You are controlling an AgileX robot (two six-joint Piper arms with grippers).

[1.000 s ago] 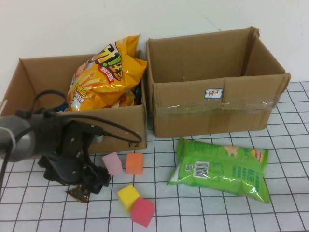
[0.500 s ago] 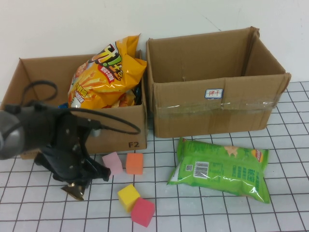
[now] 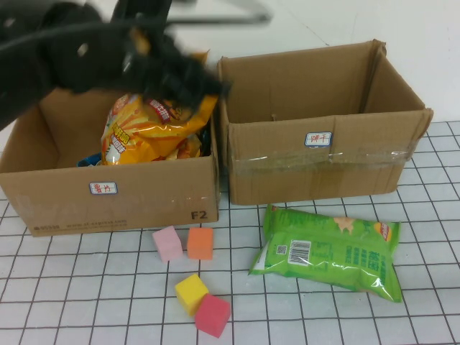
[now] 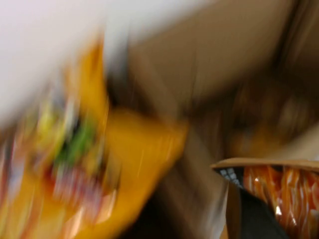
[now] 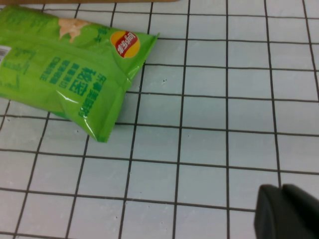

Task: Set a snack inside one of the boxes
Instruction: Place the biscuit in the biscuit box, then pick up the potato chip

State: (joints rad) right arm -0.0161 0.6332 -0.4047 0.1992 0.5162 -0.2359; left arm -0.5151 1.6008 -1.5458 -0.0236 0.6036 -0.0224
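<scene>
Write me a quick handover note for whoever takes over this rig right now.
Left claw: raised over the left box, beside the orange snack bag standing inside it; grip unclear.
Right claw: out of the high view; its wrist camera shows it above the gridded table near the green chip bag.
Done: orange bag in the left box.
Left: right box has some packs at the bottom; green bag lies in front of it. Four foam cubes lie untouched.
</scene>
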